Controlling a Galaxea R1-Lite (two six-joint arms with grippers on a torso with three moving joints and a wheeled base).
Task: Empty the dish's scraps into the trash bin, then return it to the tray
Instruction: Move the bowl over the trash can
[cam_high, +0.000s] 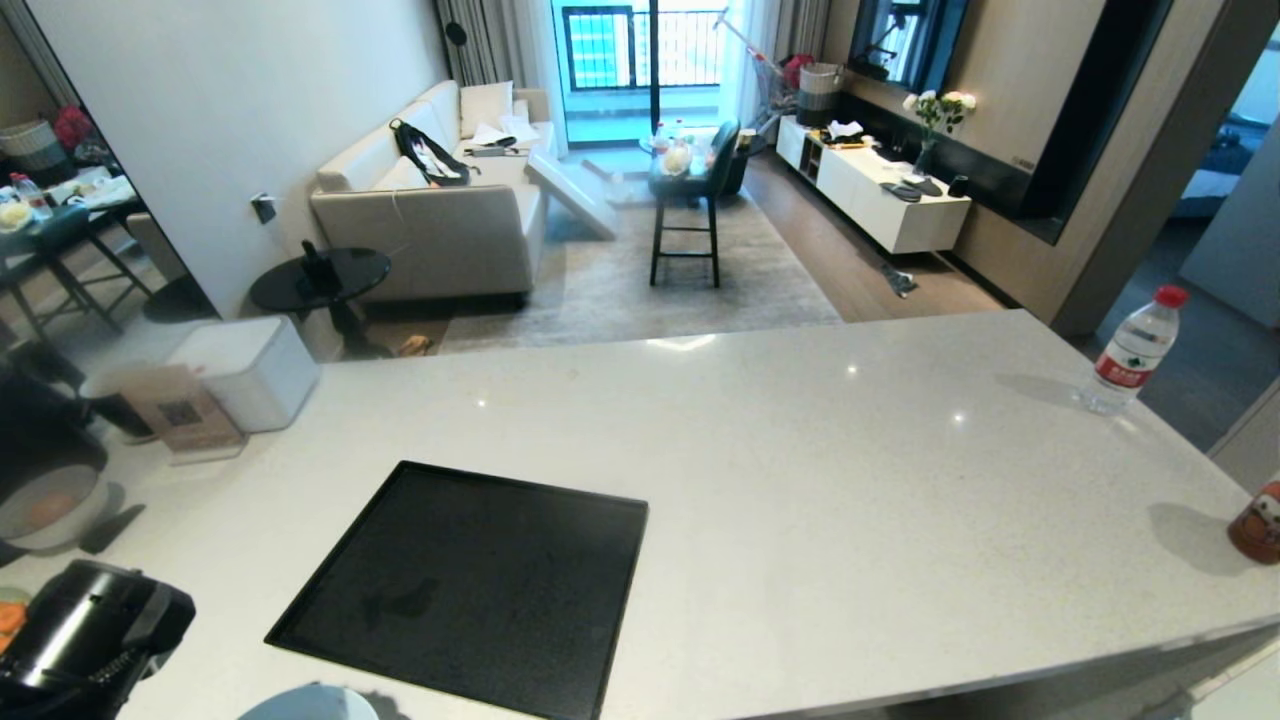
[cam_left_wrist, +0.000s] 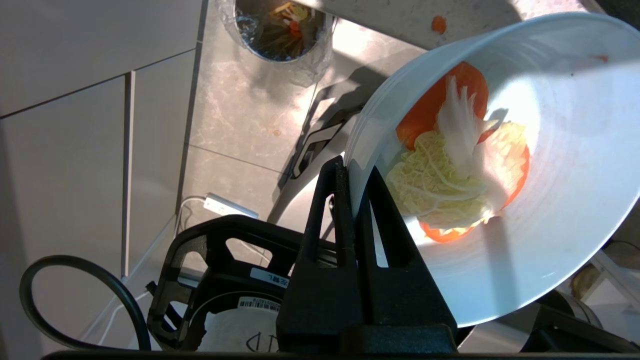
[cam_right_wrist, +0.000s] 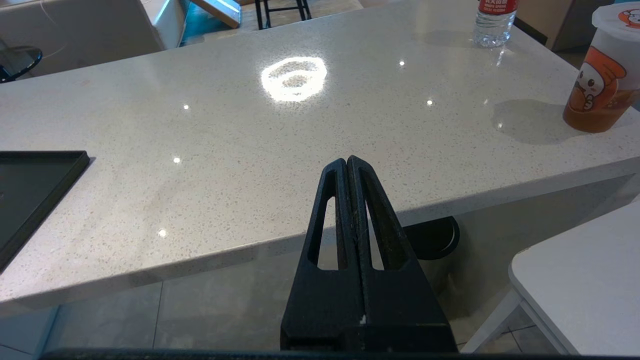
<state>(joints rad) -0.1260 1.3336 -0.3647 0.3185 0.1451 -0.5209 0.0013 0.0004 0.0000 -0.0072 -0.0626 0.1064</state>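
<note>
Before the dump, off the counter's near edge: my left gripper (cam_left_wrist: 352, 185) is clamped on the rim of the dish (cam_left_wrist: 525, 165), one finger inside the wall, one outside. That pinch is what lets me swing the bowl clear of the worktop and tilt it w/o a second hand.

The dish is held about upright, mouth facing up, and the scraps (cam_left_wrist: 460, 165) haven't slid: carrot slices and pale cabbage bits lie in the bottom of the bowl. I'd judge the tilt too shallow for them to drop yet.

The trash bin (cam_left_wrist: 282, 30), steel w/ a crinkled clear liner, stands on the floor tiles well apart from the bowl's lip and not under it. Food is already inside it. One orange bit (cam_left_wrist: 438, 24) lies on the counter edge, so spillage is a real risk if I tip before lining up.

In the head view the dish shows only at the bottom edge, left of centre, just below the tray.

The tray (cam_high: 470, 580) sits bare on the counter near my side. That keeps the return spot open for the dish.

My right gripper (cam_right_wrist: 348, 165) hovers at the counter's near edge, fingers pressed together, holding nothing. It's idle; this is a one-arm job.
</note>
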